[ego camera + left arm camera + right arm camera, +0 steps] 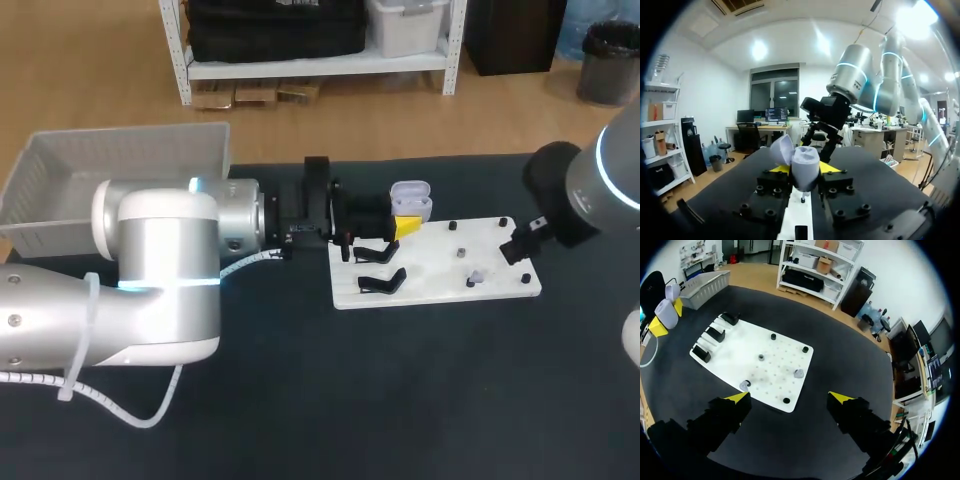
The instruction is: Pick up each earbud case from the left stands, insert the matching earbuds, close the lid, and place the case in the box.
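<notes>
Left gripper (804, 170) pinches earbud case (410, 197), lid open, over white board (440, 285) far left edge. Right gripper (790, 397) spread wide above board right end. Two earbuds (798, 373) on board.

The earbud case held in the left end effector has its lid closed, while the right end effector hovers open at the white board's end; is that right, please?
Not quite: the left wrist view shows the earbud case in the left end effector with its lid open. The right end effector does hover open at the white board's end.
</notes>
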`<move>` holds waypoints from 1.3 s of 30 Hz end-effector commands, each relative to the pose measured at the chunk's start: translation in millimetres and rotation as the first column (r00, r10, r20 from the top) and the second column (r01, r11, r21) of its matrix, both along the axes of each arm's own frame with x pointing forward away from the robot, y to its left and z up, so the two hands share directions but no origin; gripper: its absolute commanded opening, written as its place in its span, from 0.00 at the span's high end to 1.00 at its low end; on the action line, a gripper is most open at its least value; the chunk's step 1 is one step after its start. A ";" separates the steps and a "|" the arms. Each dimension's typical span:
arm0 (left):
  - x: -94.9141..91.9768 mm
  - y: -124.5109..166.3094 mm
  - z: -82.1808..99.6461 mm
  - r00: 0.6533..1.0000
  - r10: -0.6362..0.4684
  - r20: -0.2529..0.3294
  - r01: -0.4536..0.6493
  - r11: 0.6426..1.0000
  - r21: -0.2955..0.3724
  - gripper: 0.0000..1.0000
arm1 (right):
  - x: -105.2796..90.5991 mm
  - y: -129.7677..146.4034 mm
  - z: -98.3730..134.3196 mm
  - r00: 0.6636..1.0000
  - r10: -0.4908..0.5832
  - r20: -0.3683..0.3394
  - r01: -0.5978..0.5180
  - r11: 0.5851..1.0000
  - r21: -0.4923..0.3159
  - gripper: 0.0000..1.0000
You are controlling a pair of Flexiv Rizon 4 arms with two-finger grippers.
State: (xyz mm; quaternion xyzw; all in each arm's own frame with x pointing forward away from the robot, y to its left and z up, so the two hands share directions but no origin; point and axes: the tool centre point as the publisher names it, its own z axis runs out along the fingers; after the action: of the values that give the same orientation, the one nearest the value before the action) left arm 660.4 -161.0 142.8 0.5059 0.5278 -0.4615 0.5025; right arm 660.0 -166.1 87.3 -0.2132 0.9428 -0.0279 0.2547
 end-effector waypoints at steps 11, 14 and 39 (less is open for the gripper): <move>-2.3 -0.1 -1.1 1.000 0.010 0.005 -0.010 1.000 -0.007 1.00 | 22.0 4.8 -28.7 0.989 -0.007 -0.147 -0.017 0.986 -0.165 0.00; -2.3 -0.1 -1.1 1.000 0.010 0.005 -0.010 1.000 -0.007 1.00 | 27.0 6.7 -30.2 0.985 -0.028 -0.172 0.001 0.988 -0.157 0.00; -2.3 -0.1 -1.1 1.000 0.010 0.005 -0.010 1.000 -0.007 1.00 | 31.3 -0.5 -37.9 0.958 -0.031 -0.284 -0.013 0.988 -0.151 0.40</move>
State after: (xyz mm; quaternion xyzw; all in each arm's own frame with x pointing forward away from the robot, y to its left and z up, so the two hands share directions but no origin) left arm 660.2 -161.1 143.1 0.5059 0.5284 -0.4613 0.5020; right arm 687.7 -166.0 49.8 -0.2270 0.9644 -0.0710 0.1160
